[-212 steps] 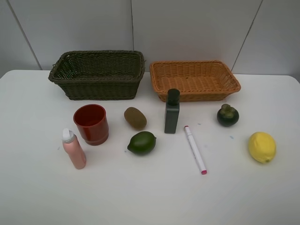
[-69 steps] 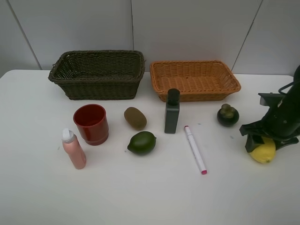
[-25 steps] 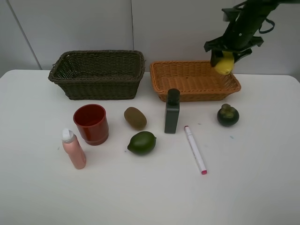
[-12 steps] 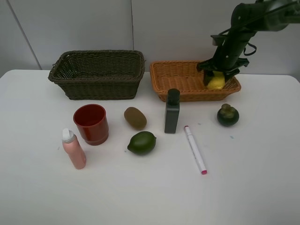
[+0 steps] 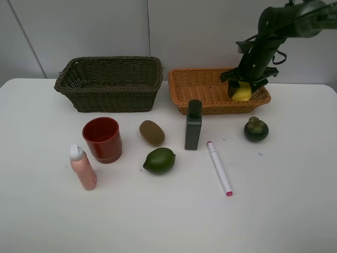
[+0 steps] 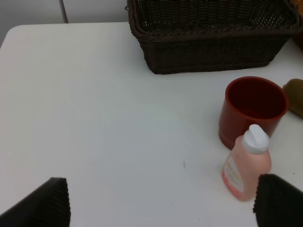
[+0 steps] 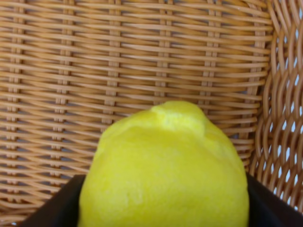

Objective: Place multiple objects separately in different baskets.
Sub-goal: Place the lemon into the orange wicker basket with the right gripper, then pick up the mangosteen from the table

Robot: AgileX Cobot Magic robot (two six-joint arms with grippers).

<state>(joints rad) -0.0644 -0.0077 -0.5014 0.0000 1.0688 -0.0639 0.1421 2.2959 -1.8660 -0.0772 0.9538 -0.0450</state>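
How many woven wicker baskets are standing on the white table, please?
2: the deep dark olive-brown wicker basket at the back left, and the shallower orange-tan wicker basket just to its right.

**Two baskets behind a spread of items**

At the back of the table (image 5: 158, 226), the left basket (image 5: 113, 100) and right basket (image 5: 210, 108) stood side by side. My right gripper (image 5: 243, 90) held the lemon (image 5: 243, 95) inside the right basket, near its right end. In front, left to right: spray bottle (image 5: 83, 167), cup (image 5: 102, 139) just behind it, kiwi (image 5: 151, 132) with the lime (image 5: 159, 160) before it, bottle (image 5: 193, 125), marker (image 5: 219, 168), mangosteen (image 5: 256, 129).
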